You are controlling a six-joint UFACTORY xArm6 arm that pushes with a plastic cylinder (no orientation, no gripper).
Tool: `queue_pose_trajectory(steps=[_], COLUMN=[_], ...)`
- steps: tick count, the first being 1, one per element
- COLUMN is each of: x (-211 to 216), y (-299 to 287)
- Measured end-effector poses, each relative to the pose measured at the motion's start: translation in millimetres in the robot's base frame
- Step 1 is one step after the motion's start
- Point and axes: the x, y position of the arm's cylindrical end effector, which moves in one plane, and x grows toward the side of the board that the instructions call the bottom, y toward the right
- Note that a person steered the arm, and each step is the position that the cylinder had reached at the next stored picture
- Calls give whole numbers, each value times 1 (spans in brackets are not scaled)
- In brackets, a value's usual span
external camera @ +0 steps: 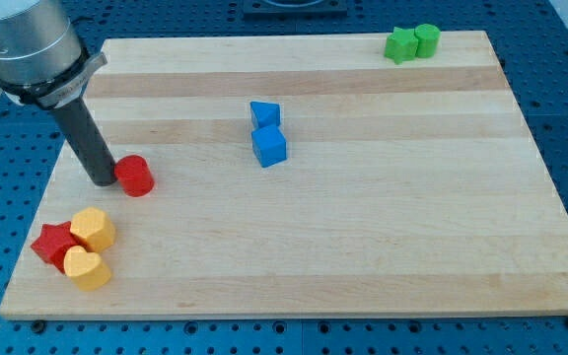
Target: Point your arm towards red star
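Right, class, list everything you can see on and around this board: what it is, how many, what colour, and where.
Star: one, red, bottom left, touching the yellow blocks.
Yellow blocks: two, a hexagon-like one and a heart, bottom left.
Cylinder: one, red, left side.
Blue blocks: two, a triangular one above a cube, centre.
Green blocks: two, star-like and cylinder, top right.
Board: one, wooden.
My tip: dark, just left of the red cylinder, above the star.

arm (28, 44) cropped at view's top-left, red star (53, 243) partly behind yellow block (94, 229)
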Motion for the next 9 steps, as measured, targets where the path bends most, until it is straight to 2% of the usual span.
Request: queue_pose_trajectory(steps=[1,3,7,9], x=[38,42,120,138], y=[-68,-72,-71,-67])
